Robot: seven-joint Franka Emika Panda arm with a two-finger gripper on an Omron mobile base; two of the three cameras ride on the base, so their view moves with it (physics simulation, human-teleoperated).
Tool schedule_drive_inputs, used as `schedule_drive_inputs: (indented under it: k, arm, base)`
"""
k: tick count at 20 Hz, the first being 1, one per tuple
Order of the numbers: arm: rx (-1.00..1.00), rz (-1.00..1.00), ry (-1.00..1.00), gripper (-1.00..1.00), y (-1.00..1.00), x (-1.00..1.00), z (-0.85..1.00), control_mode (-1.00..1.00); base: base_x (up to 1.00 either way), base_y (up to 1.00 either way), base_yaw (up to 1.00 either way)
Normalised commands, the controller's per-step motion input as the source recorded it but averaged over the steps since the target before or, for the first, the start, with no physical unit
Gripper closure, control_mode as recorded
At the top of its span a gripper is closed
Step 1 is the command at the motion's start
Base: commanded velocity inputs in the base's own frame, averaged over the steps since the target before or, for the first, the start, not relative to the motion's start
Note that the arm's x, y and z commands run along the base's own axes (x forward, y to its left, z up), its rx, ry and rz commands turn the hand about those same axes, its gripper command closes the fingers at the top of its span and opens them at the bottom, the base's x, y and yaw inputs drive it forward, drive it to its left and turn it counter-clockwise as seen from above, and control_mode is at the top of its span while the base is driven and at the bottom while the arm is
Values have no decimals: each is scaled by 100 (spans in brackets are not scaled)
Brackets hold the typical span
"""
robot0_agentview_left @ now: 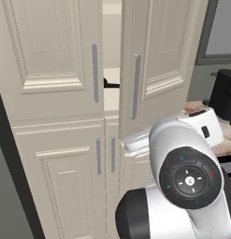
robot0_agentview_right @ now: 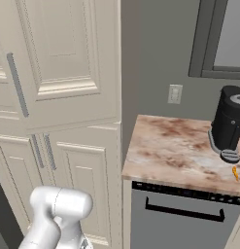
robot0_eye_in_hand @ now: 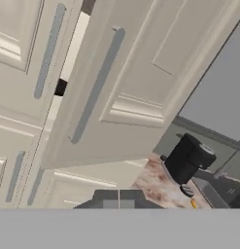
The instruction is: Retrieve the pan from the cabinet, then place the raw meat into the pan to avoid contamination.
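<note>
The tall cream cabinet (robot0_agentview_left: 56, 70) has its upper right door (robot0_agentview_left: 159, 60) swung ajar; its grey bar handle (robot0_eye_in_hand: 97, 85) runs across the hand view. In the gap between the doors a thin black bit of the pan (robot0_agentview_left: 111, 84) shows, also as a dark spot of the pan (robot0_eye_in_hand: 60, 87); the rest is hidden inside. The tiny orange raw meat (robot0_agentview_right: 235, 172) lies on the marble counter (robot0_agentview_right: 170, 146) beside a black appliance, and the raw meat (robot0_eye_in_hand: 194, 204) also shows from the hand. My gripper (robot0_eye_in_hand: 119, 200) sits below the ajar door, its tips together on nothing.
A black appliance (robot0_agentview_right: 230, 121) stands at the counter's right end. The dark grey dishwasher front (robot0_agentview_right: 180, 214) is under the counter. A wall outlet (robot0_agentview_right: 175, 94) and a window (robot0_agentview_right: 223, 39) lie behind.
</note>
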Motion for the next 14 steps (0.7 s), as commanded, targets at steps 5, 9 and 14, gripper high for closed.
schedule_drive_inputs:
  k: [5,9,14]
  arm:
    - [-22,7,13,100,30,-1,-6,-100]
    - [-27,9,13,100,22,0,-12,-100]
    - [-28,9,8,100,13,1,-18,-100]
  base:
    - [0,0,0]
    - [0,0,0]
    - [0,0,0]
